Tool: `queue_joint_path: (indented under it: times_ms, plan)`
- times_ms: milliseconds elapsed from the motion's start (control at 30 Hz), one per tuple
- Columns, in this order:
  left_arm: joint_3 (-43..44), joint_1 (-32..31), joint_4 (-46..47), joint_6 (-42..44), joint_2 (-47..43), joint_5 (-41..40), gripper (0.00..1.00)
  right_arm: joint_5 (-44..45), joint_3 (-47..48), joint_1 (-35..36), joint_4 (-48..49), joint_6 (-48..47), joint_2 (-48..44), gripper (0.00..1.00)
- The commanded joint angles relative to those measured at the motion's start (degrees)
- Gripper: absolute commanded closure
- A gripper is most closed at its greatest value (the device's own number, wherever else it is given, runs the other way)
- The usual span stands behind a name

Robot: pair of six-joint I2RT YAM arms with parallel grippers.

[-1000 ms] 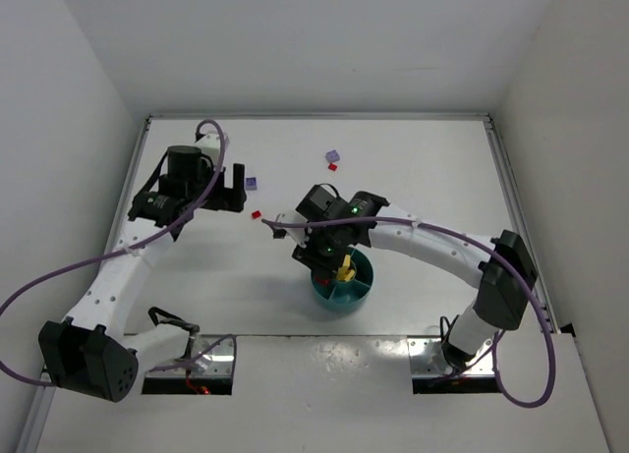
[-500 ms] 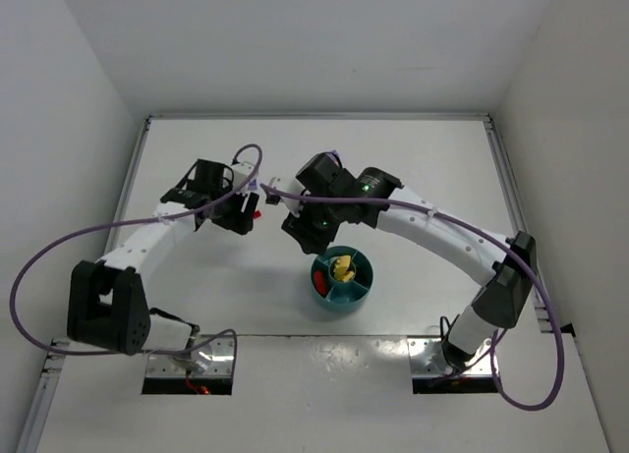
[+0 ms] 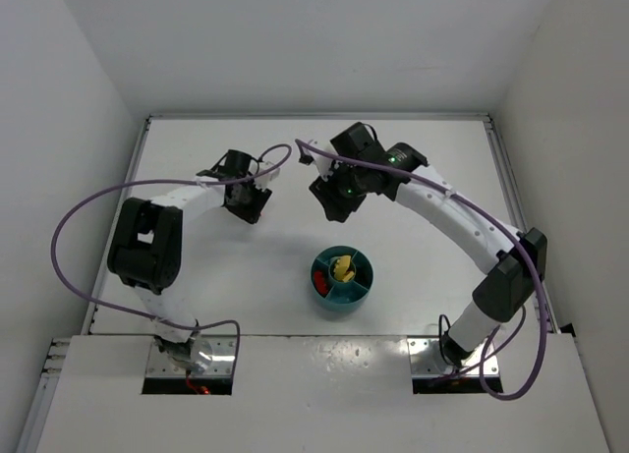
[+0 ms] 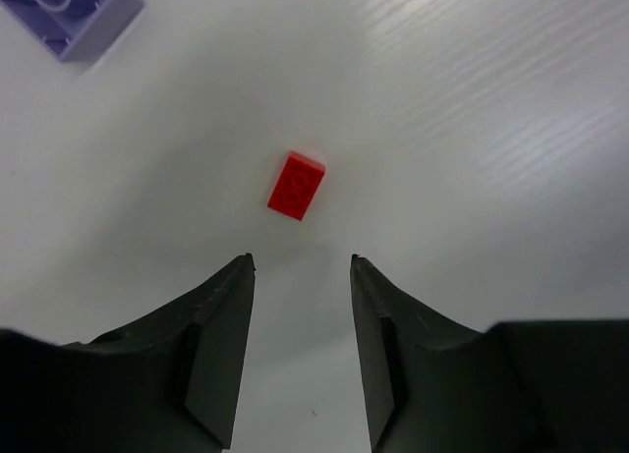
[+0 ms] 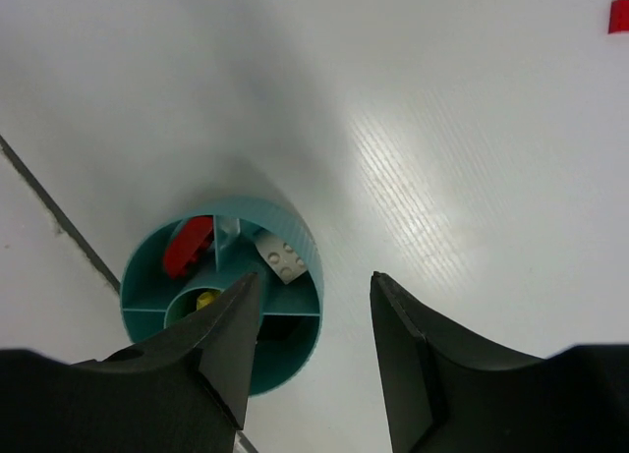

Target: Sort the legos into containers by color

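Note:
In the left wrist view a small red lego point(image 4: 297, 186) lies flat on the white table just beyond my left gripper point(image 4: 303, 261), which is open with nothing between its fingers. A lilac lego point(image 4: 69, 16) lies at that view's top left corner. The round teal dish point(image 3: 369, 292) stands near the table's front. Its compartments hold a red lego point(image 5: 189, 247), a pale lego point(image 5: 280, 259) and, in the centre well, a yellow one point(image 5: 204, 299). My right gripper point(image 5: 314, 281) hangs open and empty, high above the table behind the dish point(image 5: 300, 365).
Another red lego point(image 5: 619, 16) shows at the right wrist view's top right corner. From above, the left gripper point(image 3: 253, 207) and right gripper point(image 3: 330, 199) sit about a hand apart at mid-table. White walls enclose the table on three sides.
The right gripper rose off the dish and moved toward the back. The left arm swung right and stretched out, bringing its gripper to the red lego, and its jaws narrowed.

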Motion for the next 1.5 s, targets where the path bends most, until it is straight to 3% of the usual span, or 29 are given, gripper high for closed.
queue_joint_path:
  times_ms: [0, 400, 567, 700, 867, 967, 1100, 1267, 1467]
  plan:
    - [3.9, -0.6, 2.2, 2.7, 3.2, -1.0, 0.51, -0.9, 1.0, -2.1, 1.3, 0.8, -2.2, 0.51]
    - [8.5, -1.1, 3.5, 4.4, 11.3, -1.5, 0.56, -3.0, 1.0, -6.8, 1.3, 1.3, -2.2, 0.51]
    - [9.0, -1.7, 3.5, 5.6, 12.4, -1.5, 0.78, -3.0, 1.0, -7.4, 1.3, 1.3, -2.2, 0.51]
    - [6.4, -2.3, 3.5, 7.0, 10.9, -0.8, 0.87, -3.0, 0.4, -8.5, 1.3, 2.1, -2.2, 0.51]
    - [-1.8, -2.3, 4.0, 6.0, -1.3, 5.4, 0.9, -3.0, -2.0, -14.8, 3.5, 5.7, -3.4, 0.51]
    - [-5.4, -2.9, 2.8, 4.5, -14.8, 12.7, 0.91, -3.0, -2.0, -19.2, 4.6, 8.3, -3.4, 0.51]
    - [-7.5, -10.7, -0.6, 0.5, -30.0, 14.9, 0.91, -5.1, -0.4, -23.3, 4.6, 9.7, -0.2, 0.51]
    - [-8.1, -19.2, -1.2, -6.5, -35.6, 19.5, 0.91, -7.3, 1.7, -25.8, 4.0, 10.2, 3.3, 0.51]
    - [-10.8, -23.0, -0.1, -9.1, -36.2, 27.3, 0.9, -9.1, 2.4, -28.8, 3.4, 11.4, 4.6, 0.51]
